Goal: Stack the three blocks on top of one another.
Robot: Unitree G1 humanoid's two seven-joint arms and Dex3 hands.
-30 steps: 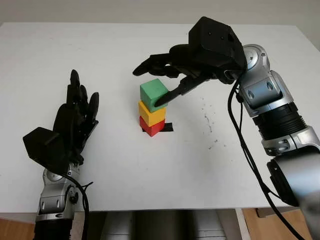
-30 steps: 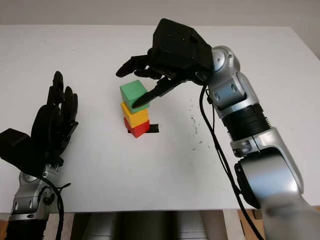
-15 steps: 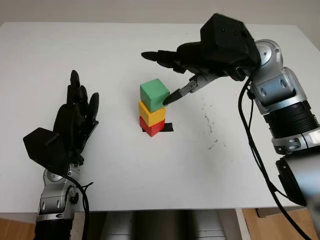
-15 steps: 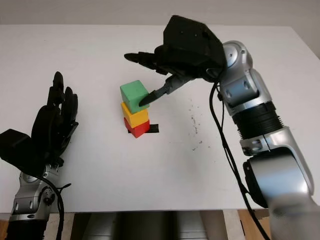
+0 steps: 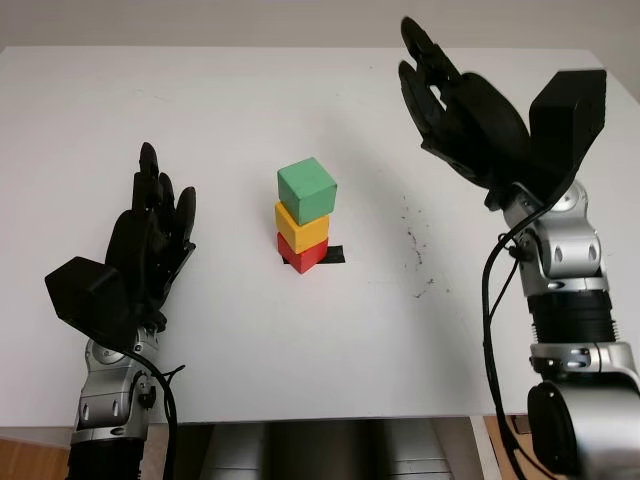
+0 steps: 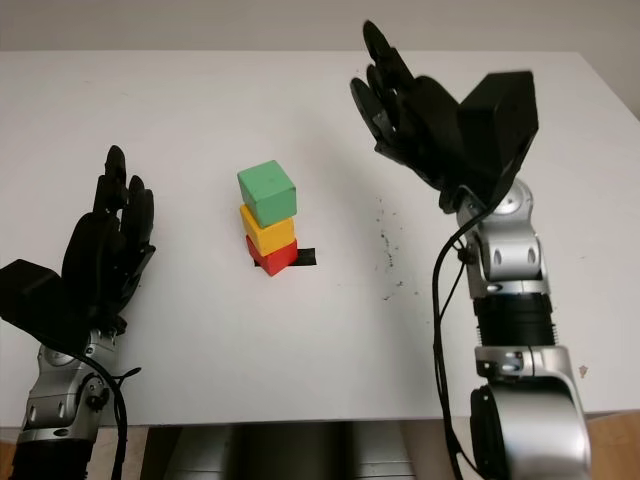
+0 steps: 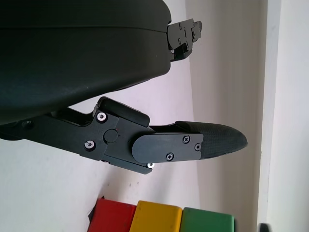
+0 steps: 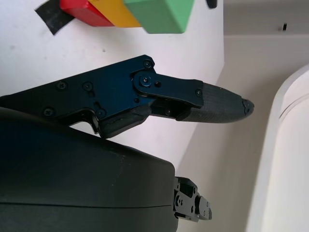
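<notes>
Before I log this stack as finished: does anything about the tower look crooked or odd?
Slightly. The green block sits twisted and offset on the yellow block, which tops the red block. All three stand stacked. Both the left robot hand and right robot hand are open, away from it.

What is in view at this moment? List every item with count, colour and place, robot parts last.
green block: 1, green, top of the stack near the table's middle, turned a little off the one below
yellow block: 1, yellow, middle of the stack
red block: 1, red, bottom of the stack, on the tape
tape: 1 strip, black, stuck to the table under the red block, poking out toward the robot's right
table: 1, white, with small dark specks right of the stack
left robot hand: 1, black, open, above the table left of the stack
right robot hand: 1, black, open, raised right of the stack, clear of the blocks
</notes>
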